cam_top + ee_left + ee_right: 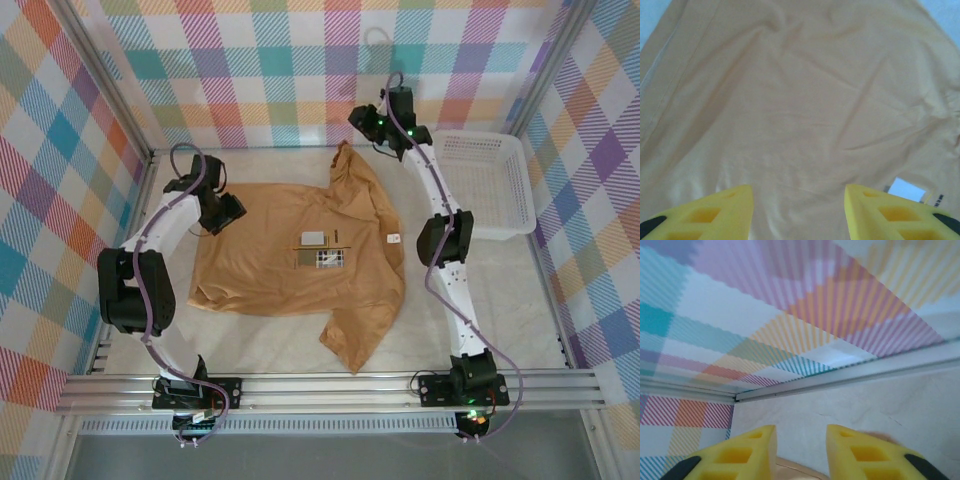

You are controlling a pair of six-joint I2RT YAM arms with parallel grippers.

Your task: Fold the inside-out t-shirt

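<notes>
The inside-out t-shirt (290,255) lies spread flat on the table, tan, with one sleeve pointing to the back (347,160) and one to the front (355,340). A white label (393,238) sits near its right side. My left gripper (228,212) hovers at the shirt's left edge. In the left wrist view it stands open (799,212) above wrinkled fabric (800,100), with a white label (907,190) at lower right. My right gripper (362,122) is behind the back sleeve. It is open (801,452), with a strip of tan fabric (790,471) just below the fingers.
A white mesh basket (495,180) stands at the back right of the table. Small patches (320,250) mark the shirt's middle. Checked walls enclose the table on three sides; a metal rail (330,385) runs along the front.
</notes>
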